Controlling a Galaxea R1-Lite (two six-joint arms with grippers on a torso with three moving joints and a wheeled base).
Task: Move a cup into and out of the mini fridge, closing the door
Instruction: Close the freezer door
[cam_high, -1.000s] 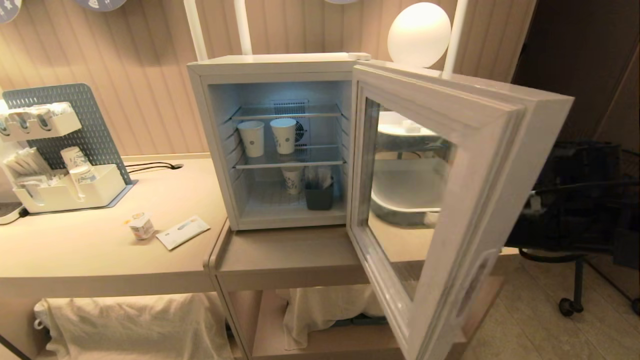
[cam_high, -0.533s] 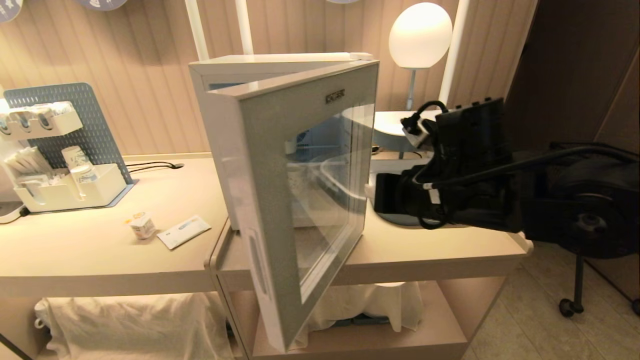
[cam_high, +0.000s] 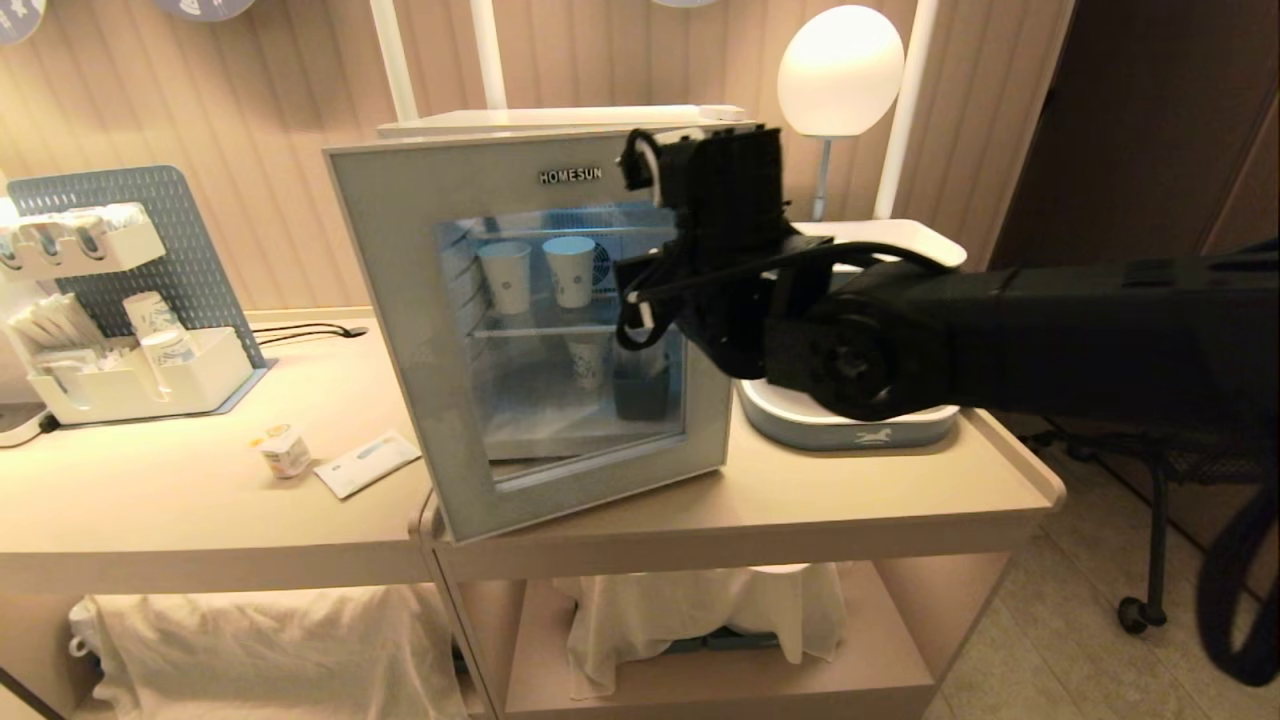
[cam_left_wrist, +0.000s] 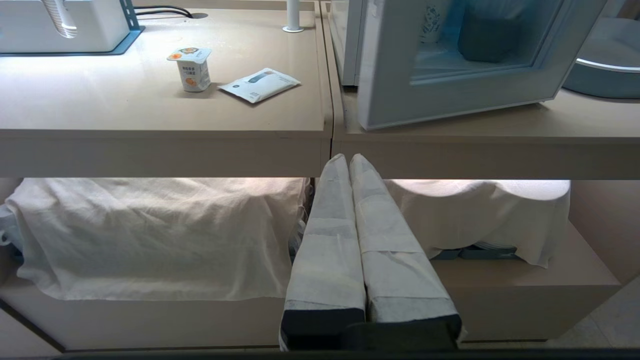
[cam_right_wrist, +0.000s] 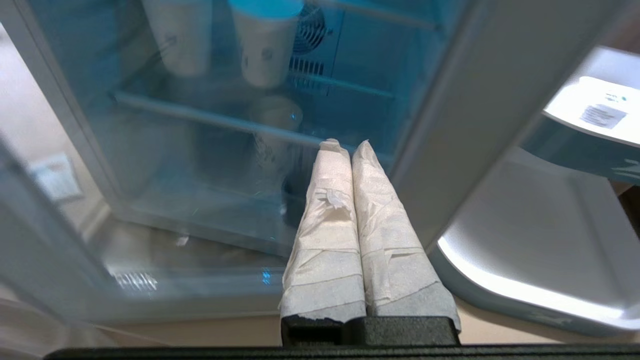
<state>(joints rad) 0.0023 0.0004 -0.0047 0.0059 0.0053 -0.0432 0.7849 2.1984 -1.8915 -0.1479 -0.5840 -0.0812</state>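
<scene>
Head view. The door (cam_high: 520, 320) is nearly shut but stands at an angle to the fridge (cam_high: 560, 120), with its free edge at 9 o'clock clear of the cabinet. The right gripper (cam_high: 640, 300) is against the door's hinge-side frame, at 3 o'clock of the glass; its arm hides the fingers here. The cup (cam_high: 284, 450) stands on the counter (cam_high: 180, 500) at 8 o'clock of the fridge, outside it, just beside a white packet (cam_high: 365, 463). Paper cups (cam_high: 537, 272) occupy the shelves behind the glass.

Left wrist view. The left gripper (cam_left_wrist: 350, 161) is closed, empty, and parked below the counter edge. The cup (cam_left_wrist: 190, 68) is upright at 11 o'clock of the fingertips, well apart from them.

Right wrist view. The right gripper (cam_right_wrist: 350, 146) is closed and empty, its tips close to the glass near the frame; contact cannot be confirmed.

Hazards:
- Pushing near the hinge gives poor leverage. The seal may fail to catch, leaving the door ajar.
- The closed tips may skid across the glass instead of driving the frame.
- A hard push could shift the whole fridge on its shelf.
- A closing door is likely to rebound if released early.
- The right arm lies close over the tray (cam_high: 850, 425) at 3 o'clock of the fridge; a low withdrawal could strike it.
</scene>
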